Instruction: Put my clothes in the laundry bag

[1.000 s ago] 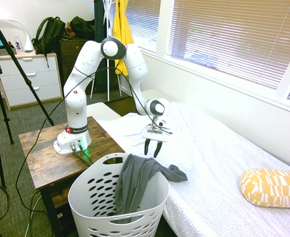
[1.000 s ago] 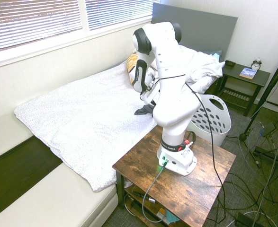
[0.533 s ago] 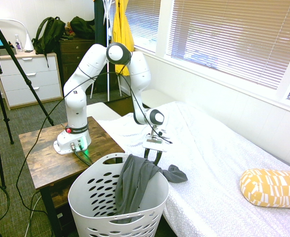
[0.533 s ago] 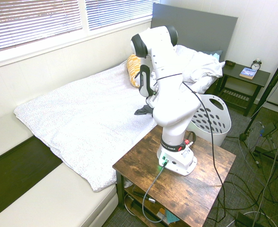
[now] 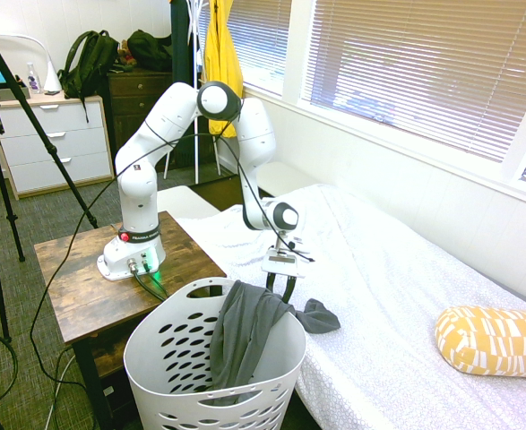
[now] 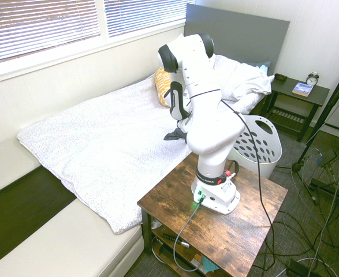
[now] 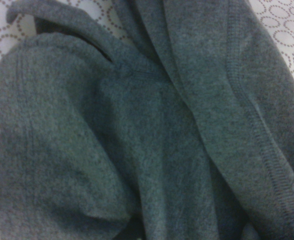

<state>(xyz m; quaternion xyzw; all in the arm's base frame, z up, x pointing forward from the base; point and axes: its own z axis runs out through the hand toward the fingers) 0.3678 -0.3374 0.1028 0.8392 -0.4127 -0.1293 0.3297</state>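
A bedroom in a home: a bed (image 5: 397, 269) with a white dotted cover and grey headboard (image 6: 238, 32) runs under blinded windows (image 5: 406, 63), a nightstand (image 6: 296, 95) with an alarm clock (image 6: 312, 78) at its head, a white dresser (image 5: 52, 143) opposite.

yellow patterned pillow (image 5: 494, 340) lies on the white bed (image 5: 406, 269).
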